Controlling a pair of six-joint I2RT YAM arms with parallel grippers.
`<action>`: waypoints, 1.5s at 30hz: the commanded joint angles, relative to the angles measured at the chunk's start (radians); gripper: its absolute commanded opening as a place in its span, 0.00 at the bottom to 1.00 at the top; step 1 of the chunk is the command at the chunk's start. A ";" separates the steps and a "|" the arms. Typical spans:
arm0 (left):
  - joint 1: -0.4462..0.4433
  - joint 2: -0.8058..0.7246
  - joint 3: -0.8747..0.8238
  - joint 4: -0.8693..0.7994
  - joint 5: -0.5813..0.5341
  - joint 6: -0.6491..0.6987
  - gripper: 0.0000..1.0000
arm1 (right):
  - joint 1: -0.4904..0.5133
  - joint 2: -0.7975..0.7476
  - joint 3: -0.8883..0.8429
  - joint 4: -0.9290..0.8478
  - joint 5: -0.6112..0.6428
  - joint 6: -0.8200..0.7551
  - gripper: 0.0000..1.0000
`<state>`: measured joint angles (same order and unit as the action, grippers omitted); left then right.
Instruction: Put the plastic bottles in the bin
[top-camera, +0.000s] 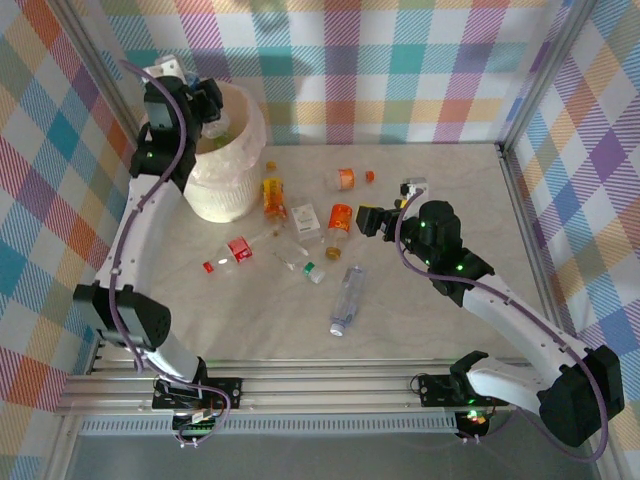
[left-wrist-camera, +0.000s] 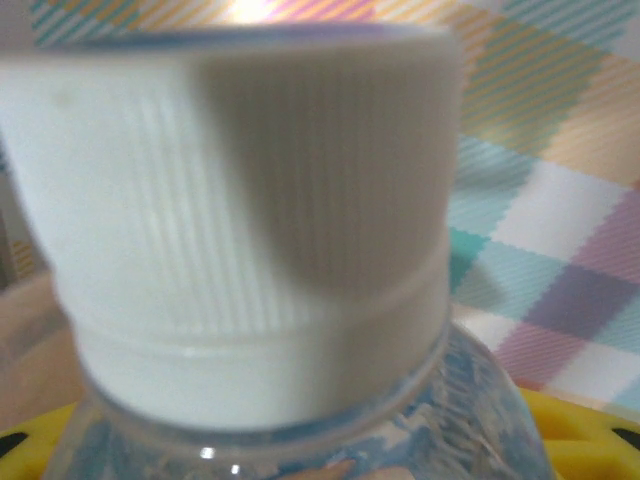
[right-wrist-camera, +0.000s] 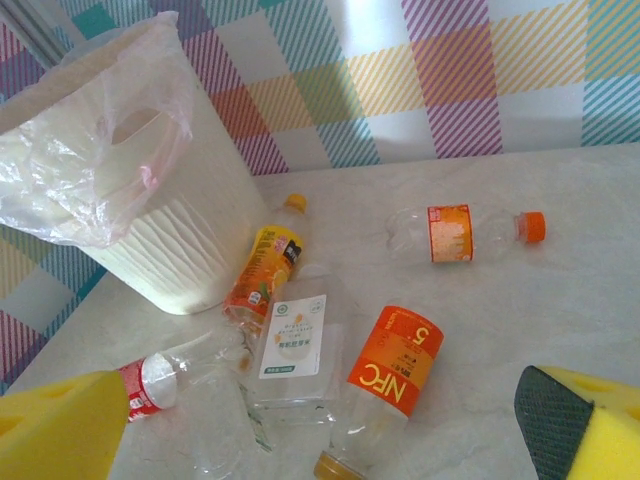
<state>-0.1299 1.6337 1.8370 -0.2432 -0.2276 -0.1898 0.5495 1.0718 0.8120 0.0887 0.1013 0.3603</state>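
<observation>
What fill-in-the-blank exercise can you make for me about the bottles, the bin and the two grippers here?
1. The left gripper holds a clear bottle whose cap is ____.
2. The right gripper has its jaws ____.
3. The bin stands ____, not tipped over.
4. The label of the NFC bottle is ____.

Missing words: white; open; upright; orange.

Pastel plaid walls (top-camera: 400, 60) enclose a pale marbled table (top-camera: 440, 180)
</observation>
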 joint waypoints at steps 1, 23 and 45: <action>0.033 0.061 0.097 -0.026 -0.015 -0.023 0.52 | 0.004 -0.001 0.016 0.024 -0.031 0.026 1.00; 0.121 0.378 0.326 -0.287 -0.254 -0.104 0.54 | 0.004 -0.036 0.045 -0.133 0.020 0.032 1.00; 0.099 0.288 0.392 -0.355 0.026 -0.192 0.99 | 0.004 -0.015 0.038 -0.114 0.033 0.041 1.00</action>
<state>-0.0189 2.0201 2.2753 -0.6464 -0.2691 -0.3771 0.5495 1.0538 0.8383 -0.0578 0.1165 0.3855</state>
